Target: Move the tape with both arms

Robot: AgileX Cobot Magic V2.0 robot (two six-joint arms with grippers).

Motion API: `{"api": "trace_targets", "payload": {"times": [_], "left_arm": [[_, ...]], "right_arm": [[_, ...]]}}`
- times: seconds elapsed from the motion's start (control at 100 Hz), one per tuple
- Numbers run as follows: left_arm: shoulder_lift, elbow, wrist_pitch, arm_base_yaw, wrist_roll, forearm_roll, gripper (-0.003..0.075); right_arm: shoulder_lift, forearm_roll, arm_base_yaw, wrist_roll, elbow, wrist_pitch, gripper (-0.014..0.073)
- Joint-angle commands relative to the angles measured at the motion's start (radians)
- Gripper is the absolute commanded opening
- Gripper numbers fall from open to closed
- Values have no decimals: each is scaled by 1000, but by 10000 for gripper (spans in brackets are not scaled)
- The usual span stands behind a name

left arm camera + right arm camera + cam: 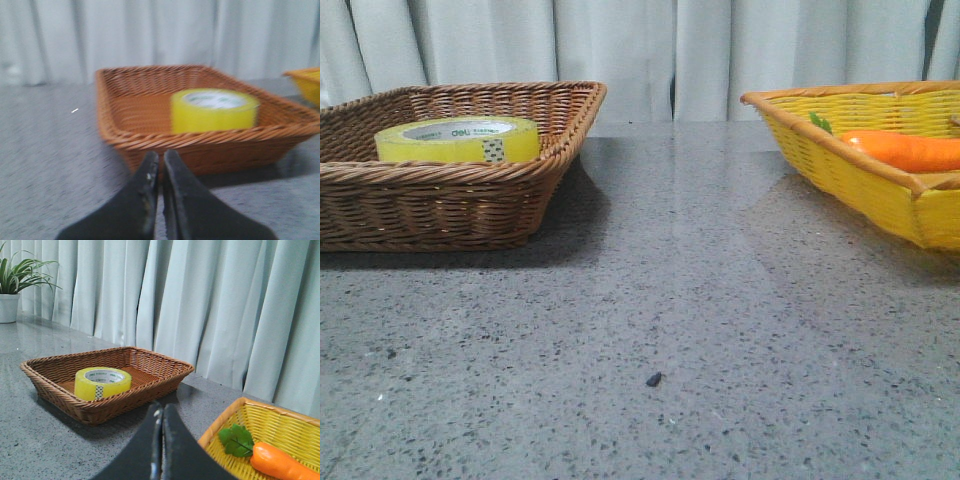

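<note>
The yellow tape [458, 139] lies flat in the brown wicker basket [430, 205] at the table's left; its white core reads "deli". It also shows in the left wrist view [214, 110] and in the right wrist view [102, 383]. My left gripper [160, 156] is shut and empty, just short of the brown basket's [115, 132] near rim. My right gripper [161, 407] is shut and empty, above the table between the brown basket [60, 400] and the yellow basket [235, 425]. Neither gripper shows in the front view.
A yellow wicker basket [840, 165] at the right holds an orange carrot [905, 150] with green leaves [236, 440]. A small dark speck [653, 379] lies on the grey stone table. A potted plant [12, 290] stands far off. Pale curtains hang behind.
</note>
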Motion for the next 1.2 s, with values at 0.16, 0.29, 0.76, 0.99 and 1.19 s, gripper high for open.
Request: {"api": "trace_targets", "payload": {"times": [0.16,0.29,0.76,0.99,1.19], "left_arm": [[-29,9,16,157,-2,0,-21],[-29,9,186,177,-2,-15,-21],[-29,9,205,183,-6,-21,-21],[-29,9,205,183,-6,-21,-21],[-29,9,205,183,-6,-21,-21]], "right_arm": [[13,-11,-3,-1,-26,-78,-74],[13,-11,-3,-1,-26,-78,-74],[13,-11,-3,-1,-26,-78,-74],[13,-11,-3,-1,-26,-78,-74],[13,-20,-3,-6,-26,-78,-74]]}}
